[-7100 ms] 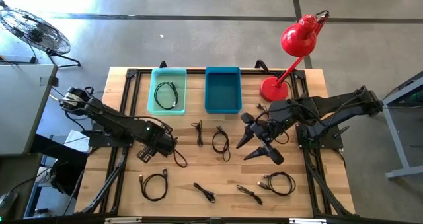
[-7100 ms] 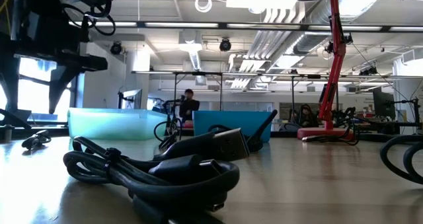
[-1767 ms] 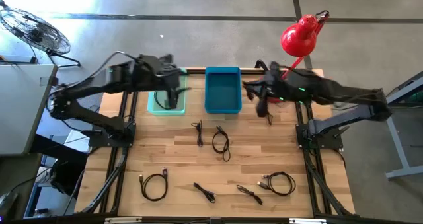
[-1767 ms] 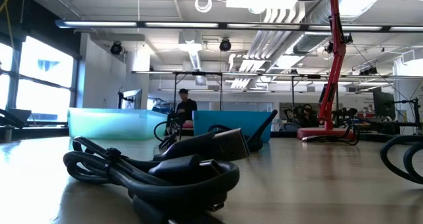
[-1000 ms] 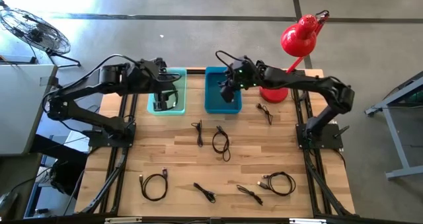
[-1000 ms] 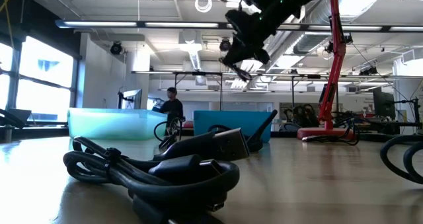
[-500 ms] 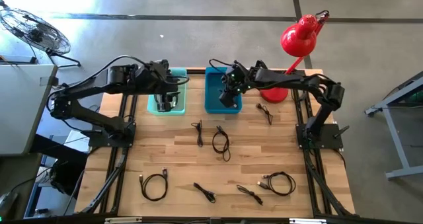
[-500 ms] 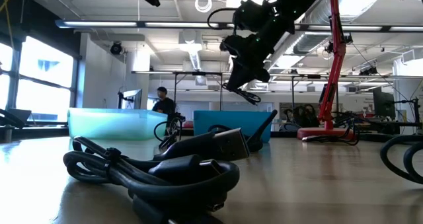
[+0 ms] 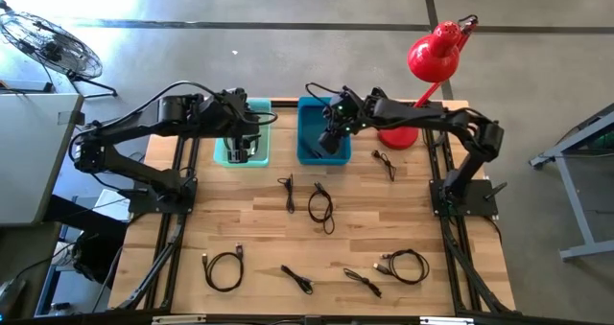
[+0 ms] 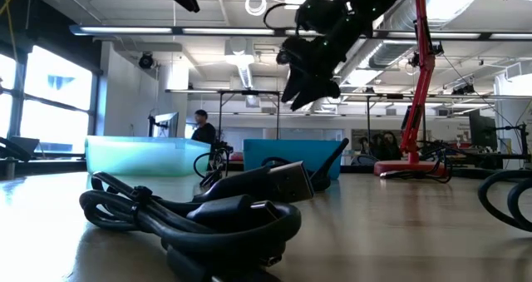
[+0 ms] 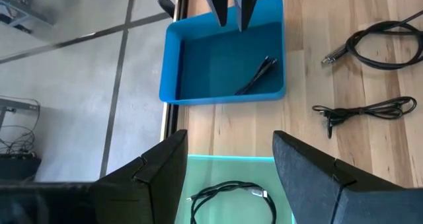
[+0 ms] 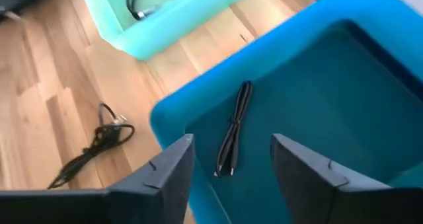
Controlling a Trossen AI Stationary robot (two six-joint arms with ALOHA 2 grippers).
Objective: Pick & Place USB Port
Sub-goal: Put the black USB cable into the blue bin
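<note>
My right gripper hovers open above the blue bin. A thin black USB cable lies flat on that bin's floor, straight below the fingers and apart from them. My left gripper is also open, above the near part of the light teal bin. In the teal bin rests a coiled black cable. The low view shows my right gripper high above the bins with nothing hanging from it.
Several black cables lie loose on the wooden table: two just in front of the bins, one near the red lamp's base, and more along the near edge. A cable bundle fills the low view's foreground.
My right gripper came across and down over the blue bin with a black cable dangling beneath it, then let go. The cable now lies on the bin floor and nothing hangs from the fingers. My left gripper rose and moved over the teal bin.
</note>
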